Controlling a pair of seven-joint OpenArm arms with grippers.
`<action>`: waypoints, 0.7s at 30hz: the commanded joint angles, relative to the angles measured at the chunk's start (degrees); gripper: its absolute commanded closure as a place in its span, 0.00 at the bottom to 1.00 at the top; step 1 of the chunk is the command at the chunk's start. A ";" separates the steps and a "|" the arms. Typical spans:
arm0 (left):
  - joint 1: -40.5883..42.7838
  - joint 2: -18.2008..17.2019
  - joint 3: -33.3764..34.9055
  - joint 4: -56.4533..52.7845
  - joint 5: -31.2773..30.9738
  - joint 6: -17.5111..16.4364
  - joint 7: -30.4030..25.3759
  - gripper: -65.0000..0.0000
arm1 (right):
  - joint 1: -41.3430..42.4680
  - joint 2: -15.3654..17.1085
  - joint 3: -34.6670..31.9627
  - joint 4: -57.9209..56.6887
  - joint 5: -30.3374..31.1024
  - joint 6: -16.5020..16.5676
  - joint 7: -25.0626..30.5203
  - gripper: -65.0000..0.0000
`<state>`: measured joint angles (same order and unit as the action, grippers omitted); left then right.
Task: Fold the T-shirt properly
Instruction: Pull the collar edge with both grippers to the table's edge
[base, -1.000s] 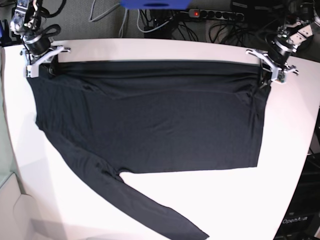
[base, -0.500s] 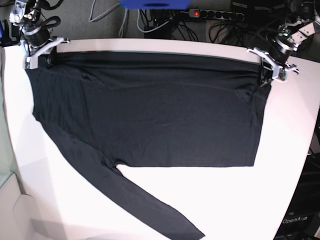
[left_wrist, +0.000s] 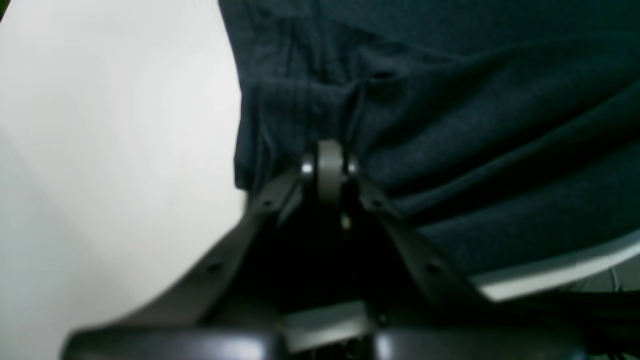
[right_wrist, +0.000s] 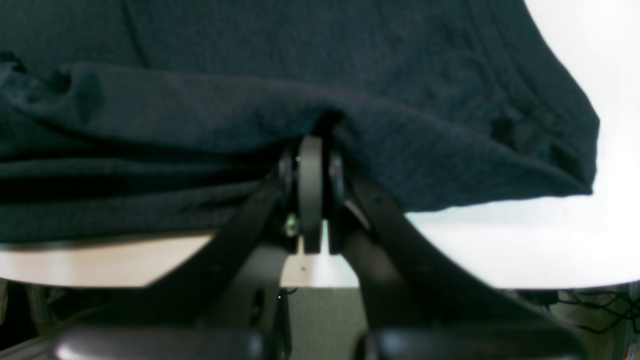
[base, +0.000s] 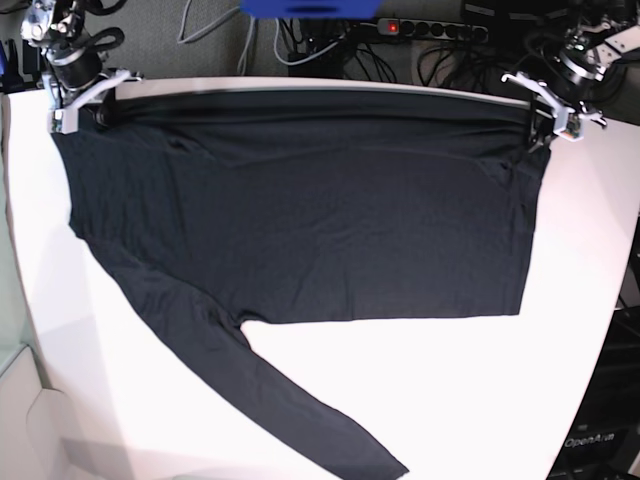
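Base view: the T-shirt (base: 300, 210) lies spread over the white table (base: 470, 400), its top edge along the far rim, one long sleeve trailing toward the lower centre of the frame. The right gripper (base: 82, 108), upper left, and the left gripper (base: 547, 125), upper right, each pinch a far corner of the cloth.

Left wrist view: the jaws of the left gripper (left_wrist: 327, 167) are pressed together on bunched knit. The fabric looks soft, light and limp, so it should sag and wrinkle; corners and hems seem the best holds.

Right wrist view: the right gripper (right_wrist: 310, 165) clamps a folded edge. The fingertips are buried in cloth, and the view is blurred.
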<state>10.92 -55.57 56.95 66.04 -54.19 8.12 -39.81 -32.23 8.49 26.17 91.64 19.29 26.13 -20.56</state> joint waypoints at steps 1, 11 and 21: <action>2.31 -0.21 2.00 -1.91 -2.03 -0.08 23.59 1.00 | -0.43 0.17 0.07 0.28 -1.31 -0.59 -2.70 1.00; -0.15 1.11 1.91 -1.82 -2.11 -0.08 23.59 1.00 | 0.45 0.08 0.33 7.05 -1.31 -0.59 -2.96 1.00; -1.82 1.11 1.91 -1.12 -2.11 -0.08 23.50 1.00 | 0.10 -0.01 0.51 11.88 -1.31 -0.59 -3.14 1.00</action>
<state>7.31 -54.68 57.49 65.95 -54.43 8.60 -36.95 -31.81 7.90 26.24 102.50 17.34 25.71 -24.86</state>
